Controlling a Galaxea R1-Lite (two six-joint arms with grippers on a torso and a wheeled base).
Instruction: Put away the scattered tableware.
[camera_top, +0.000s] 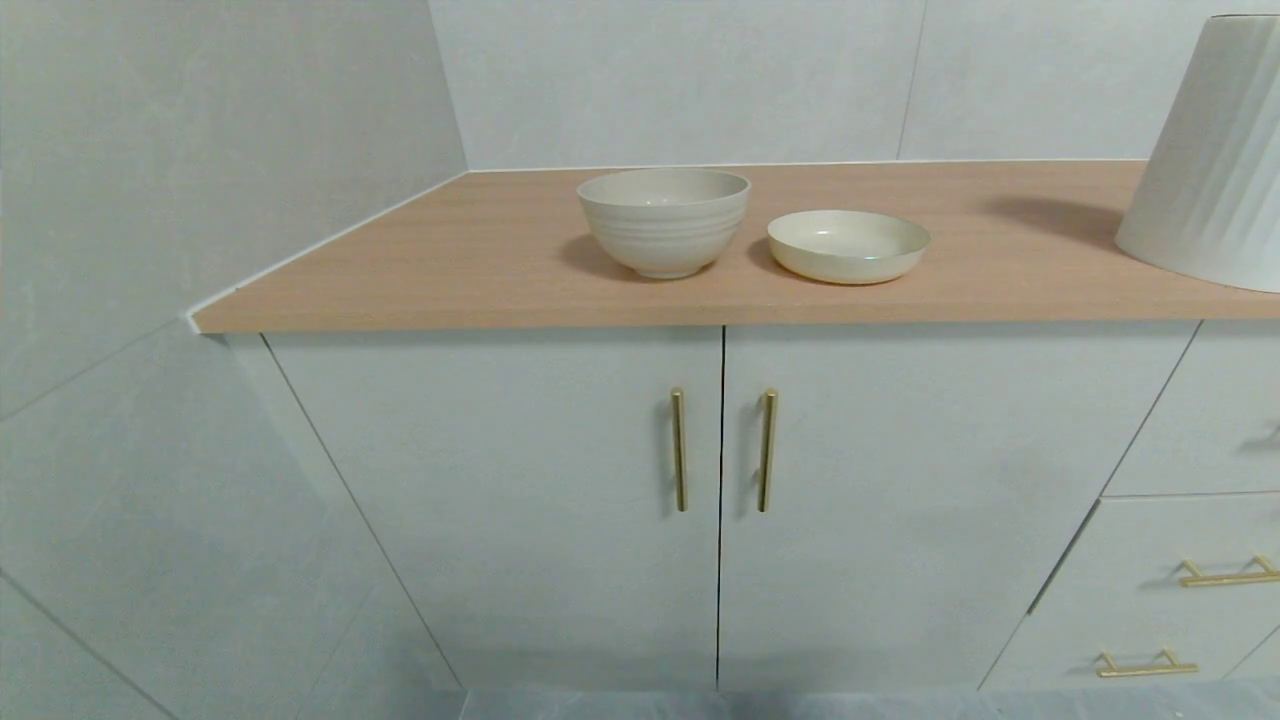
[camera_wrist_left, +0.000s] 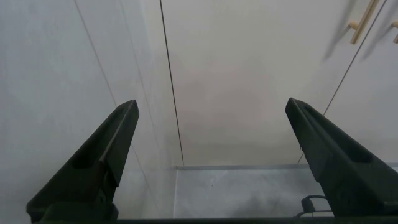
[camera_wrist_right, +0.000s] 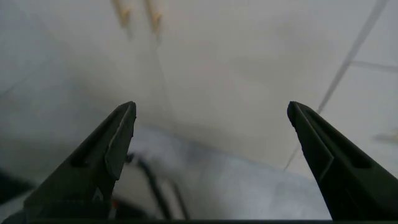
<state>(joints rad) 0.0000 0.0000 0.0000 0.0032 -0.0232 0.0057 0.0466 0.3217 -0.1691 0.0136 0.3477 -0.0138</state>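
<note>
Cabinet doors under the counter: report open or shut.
Shut. Both cabinet doors sit flush, a thin seam between the gold handles.

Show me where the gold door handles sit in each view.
Head view: the two gold door handles flank the seam between the cabinet doors, below the counter.
Left wrist view: both gold handles, far past the open left gripper; one is cut off by the right edge.
Right wrist view: both handles, blurred, far past the open right gripper.
Shared landmark: the grey floor at the cabinet's foot.
</note>
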